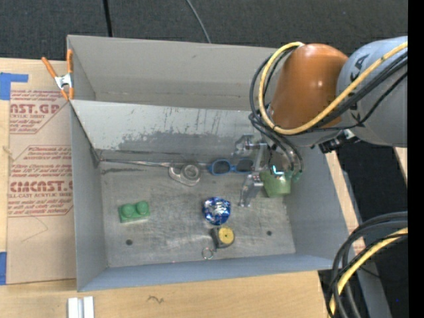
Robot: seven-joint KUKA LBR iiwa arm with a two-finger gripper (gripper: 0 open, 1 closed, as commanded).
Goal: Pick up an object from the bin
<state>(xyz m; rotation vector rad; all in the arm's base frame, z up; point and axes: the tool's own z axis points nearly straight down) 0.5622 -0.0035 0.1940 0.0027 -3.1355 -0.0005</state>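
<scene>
Surroundings: pale wooden worktop (199,297) under the bin along the near edge; dark floor beyond the far wall.
Bin: grey metal bin (165,111), open at the top, with sloping walls. Its floor is scuffed, with a few small things spread well apart across it and no heap.
Arm: KUKA arm (377,91) comes in from the right, grey housing with an orange cover on the wrist and yellow-and-black cables looped around it. It leans over the bin's right side.
Hand: the hand (252,189) is low over the right-middle of the bin floor, pointing down. Cannot tell whether it is released or clenched, as the metal parts overlap from this angle.
Rod: long thin metal rod (132,163) lies flat along the foot of the far wall, from the left side towards the centre.
Green lump: rounded green lump (278,184) sits just beside the hand on its right, nearest of all the things. Cannot tell whether it is gripped or merely next to it.
Green brick: small two-stud green brick (134,211) lies alone at the left of the floor, well apart from the hand.
Silver ring: silvery ring (186,173) lies at the rod's right end, near the centre.
Foil ball: crumpled blue-and-silver foil ball (216,209) lies near the hand, towards the near wall and to its left.
Blue loop: small blue loop (220,167) lies between the silver ring and the hand.
Yellow disc: small yellow disc (226,236) lies just in front of the foil ball.
Wire ring: tiny metal wire ring (209,252) sits by the near wall, just beside the yellow disc.
</scene>
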